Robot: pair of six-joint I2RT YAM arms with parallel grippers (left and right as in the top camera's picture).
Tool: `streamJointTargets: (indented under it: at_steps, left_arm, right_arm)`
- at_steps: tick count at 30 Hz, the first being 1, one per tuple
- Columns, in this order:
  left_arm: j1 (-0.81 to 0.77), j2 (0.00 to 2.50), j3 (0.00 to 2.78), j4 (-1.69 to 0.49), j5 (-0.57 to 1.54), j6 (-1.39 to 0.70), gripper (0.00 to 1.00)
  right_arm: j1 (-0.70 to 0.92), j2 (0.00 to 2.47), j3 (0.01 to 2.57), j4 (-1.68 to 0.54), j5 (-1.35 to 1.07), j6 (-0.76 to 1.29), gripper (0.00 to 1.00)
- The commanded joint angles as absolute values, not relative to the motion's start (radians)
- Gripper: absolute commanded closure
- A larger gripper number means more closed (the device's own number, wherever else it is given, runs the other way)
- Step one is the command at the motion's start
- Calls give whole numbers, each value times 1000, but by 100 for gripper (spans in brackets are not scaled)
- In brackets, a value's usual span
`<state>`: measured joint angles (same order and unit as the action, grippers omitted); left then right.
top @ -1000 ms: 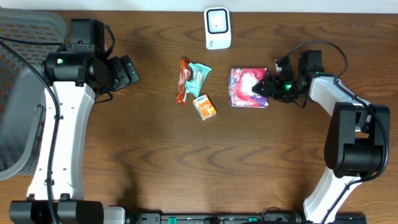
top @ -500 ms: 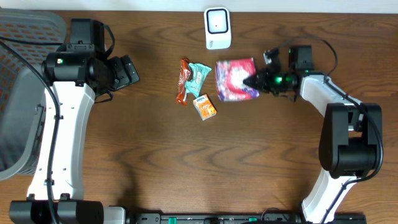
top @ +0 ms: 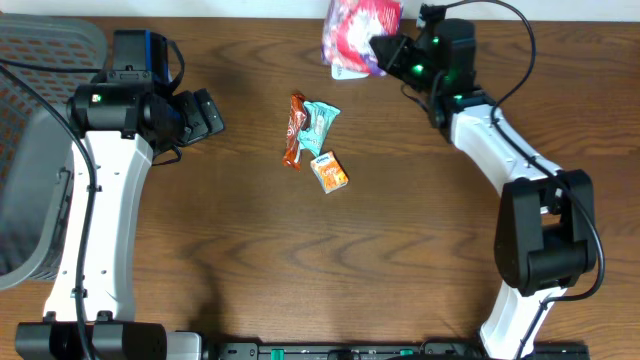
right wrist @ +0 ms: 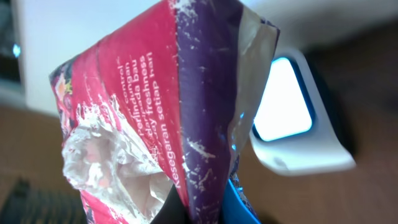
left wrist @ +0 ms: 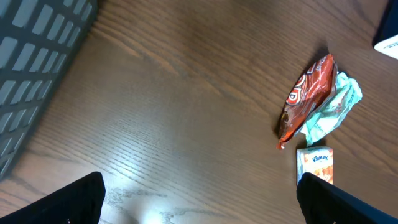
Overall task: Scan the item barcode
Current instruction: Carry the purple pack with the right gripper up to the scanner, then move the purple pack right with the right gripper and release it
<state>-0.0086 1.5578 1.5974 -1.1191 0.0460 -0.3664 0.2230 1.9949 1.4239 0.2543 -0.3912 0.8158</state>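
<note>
While the pink-and-purple pouch [top: 358,25] hangs at 12 o'clock over the table [top: 250,260], the right gripper [top: 385,50] is clamped on its edge, jaws pinched nearly together on thin film. In the right wrist view the pouch [right wrist: 168,112] fills the frame, crinkled, and the white barcode scanner [right wrist: 292,118] sits just behind it, window lit. From overhead the pouch covers most of the scanner.

Left gripper [top: 205,115] sits at 9 o'clock with its jaws wide apart and nothing in them, well apart from everything, beside the grey basket [top: 30,150].

Leftovers near centre: red snack wrapper [top: 295,130] touching a teal packet [top: 320,122], with a small orange box [top: 329,172] just beside at 6 o'clock of them.

Handling, judged: the pouch looks light, soft and floppy, and the glossy film is probably slippery. It droops and folds from a one-edge pinch, so the barcode may crease or tilt off the window. Grip the flat sealed edge. No barcode is visible in these views, so I cannot tell which face carries it.
</note>
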Motion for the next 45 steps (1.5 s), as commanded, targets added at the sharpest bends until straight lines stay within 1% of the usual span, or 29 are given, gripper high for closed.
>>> streamJointTargets:
  at_steps: [1, 5, 10, 15, 18, 22, 24, 29, 40, 45]
  left_arm:
    - [-7, 1547, 1606, -1122, 36, -372, 2]
    - [-7, 1547, 1606, -1122, 36, -372, 2]
    - [-7, 1547, 1606, -1122, 36, -372, 2]
    - [-7, 1547, 1606, -1122, 36, -372, 2]
    - [-7, 1547, 1606, -1122, 36, -372, 2]
    - [-7, 1547, 1606, -1122, 36, -372, 2]
    - [-7, 1547, 1606, -1122, 36, -372, 2]
    - [-7, 1547, 1606, -1122, 36, -372, 2]
    - [-7, 1547, 1606, -1122, 36, -372, 2]
    - [-7, 1547, 1606, -1122, 36, -372, 2]
  right_arm:
    - [257, 2012, 1435, 346, -197, 891, 99]
    - [270, 2058, 1444, 398, -157, 939, 99]
    - [269, 2140, 1501, 396, -163, 939, 99]
    - [269, 2168, 1554, 356, -160, 905, 99]
    - [264, 2167, 1590, 295, -161, 863, 99]
    - [235, 2166, 1667, 122, -163, 796, 99]
    - [194, 2159, 1714, 29, -163, 756, 99]
    - [83, 2127, 1768, -139, -167, 767, 99]
    - [-296, 2076, 1773, -568, -148, 788, 99]
    - [-439, 2076, 1771, -654, -72, 788, 99]
